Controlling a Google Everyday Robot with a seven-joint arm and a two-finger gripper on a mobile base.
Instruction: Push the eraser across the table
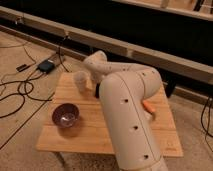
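Currently | end effector [82,82] open, near table [52,140] far edge | bowl [66,116] nearer front edge

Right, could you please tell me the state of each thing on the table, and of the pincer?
Eraser: flat on the table, partly hidden by the arm.
Pincer: down at the table's far side, between the cream cup and the eraser.
Cream cup: standing near the far left edge.
Purple bowl: upright, looks empty.
Orange object: lying right of the arm.
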